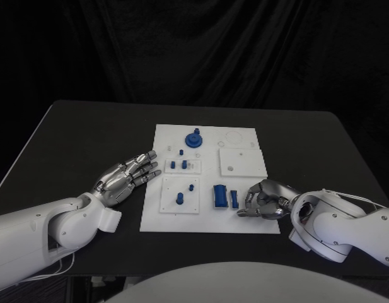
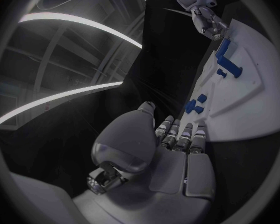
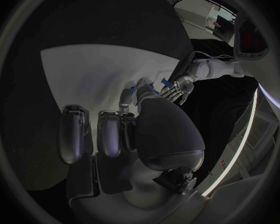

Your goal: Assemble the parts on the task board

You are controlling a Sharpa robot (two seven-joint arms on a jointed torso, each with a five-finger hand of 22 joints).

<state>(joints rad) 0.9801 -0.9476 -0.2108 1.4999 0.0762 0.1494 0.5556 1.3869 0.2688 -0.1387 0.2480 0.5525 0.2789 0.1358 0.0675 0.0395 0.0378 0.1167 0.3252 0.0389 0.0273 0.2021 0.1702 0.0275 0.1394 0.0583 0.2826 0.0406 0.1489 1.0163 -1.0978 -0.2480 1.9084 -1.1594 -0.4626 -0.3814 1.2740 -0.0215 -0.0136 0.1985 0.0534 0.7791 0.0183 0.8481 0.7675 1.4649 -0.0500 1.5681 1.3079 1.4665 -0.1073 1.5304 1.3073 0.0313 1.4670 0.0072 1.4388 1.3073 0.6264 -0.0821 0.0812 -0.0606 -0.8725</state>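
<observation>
Black table (image 1: 76, 139): task board (image 1: 249, 136) between open left and closed right robot hands.

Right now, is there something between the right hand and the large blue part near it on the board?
Yes, a smaller, narrow blue part. The right hand sits at the task board's near edge, near the large blue part; whether its fingers already touch a part, I cannot tell.

One task board (image 1: 249, 218), white, between two hands: left hand (image 1: 126, 178) beside one edge, right hand (image 1: 265, 199) over opposite corner. Blue parts (image 1: 221, 196) on board: about eight visible; smallest hard to separate. Three raised white plates (image 1: 243, 160) on board. One black table (image 1: 76, 139).
</observation>
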